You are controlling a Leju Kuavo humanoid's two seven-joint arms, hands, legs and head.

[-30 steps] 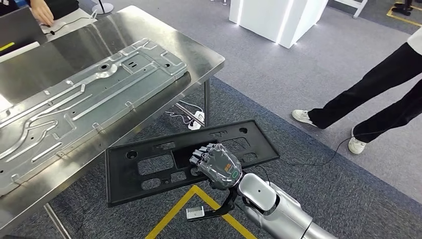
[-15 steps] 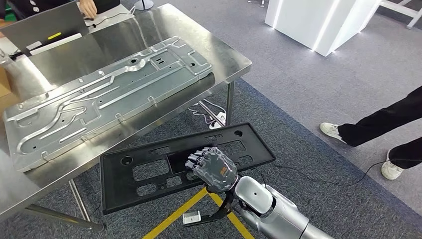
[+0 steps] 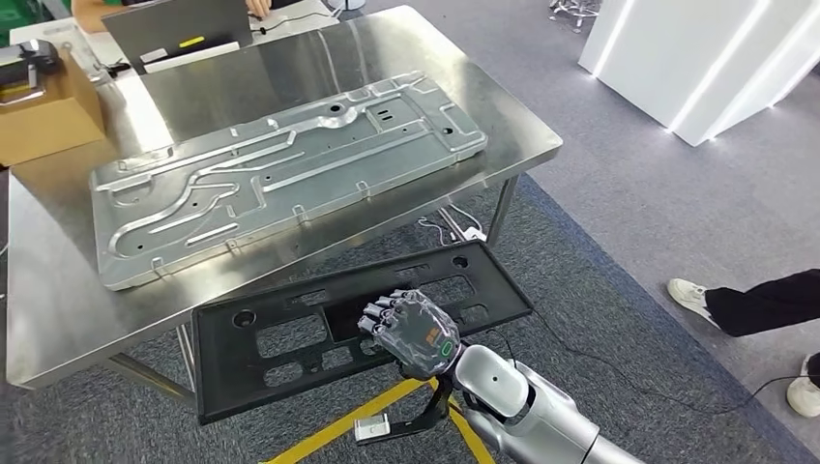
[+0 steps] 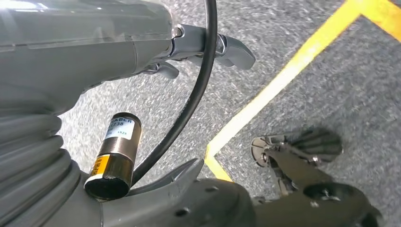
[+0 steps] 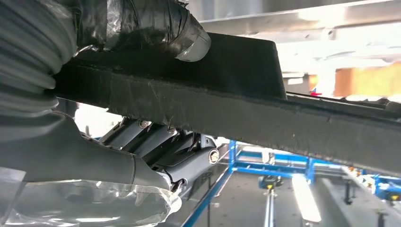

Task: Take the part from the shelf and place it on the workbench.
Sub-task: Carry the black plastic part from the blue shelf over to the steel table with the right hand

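In the head view my right hand (image 3: 416, 333) grips the near long edge of the flat black part (image 3: 271, 338), a long plastic panel with several cut-outs. I hold it roughly level, below and in front of the steel workbench (image 3: 58, 290). The right wrist view shows the thumb (image 5: 156, 23) on one face of the black part (image 5: 283, 118) and the fingers (image 5: 156, 142) on the other. My left hand (image 4: 142, 52) hangs over the carpet with nothing in it, fingers loosely extended.
A large stamped metal panel (image 3: 290, 174) covers much of the workbench. A cardboard box (image 3: 43, 106) and a laptop (image 3: 174, 29) sit at its far end. A person's shoe (image 3: 691, 295) is at the right. Yellow tape (image 3: 329, 430) marks the carpet.
The camera has turned, so the workbench now sits further right and more fully in view. My right hand still holds the black part the same way.
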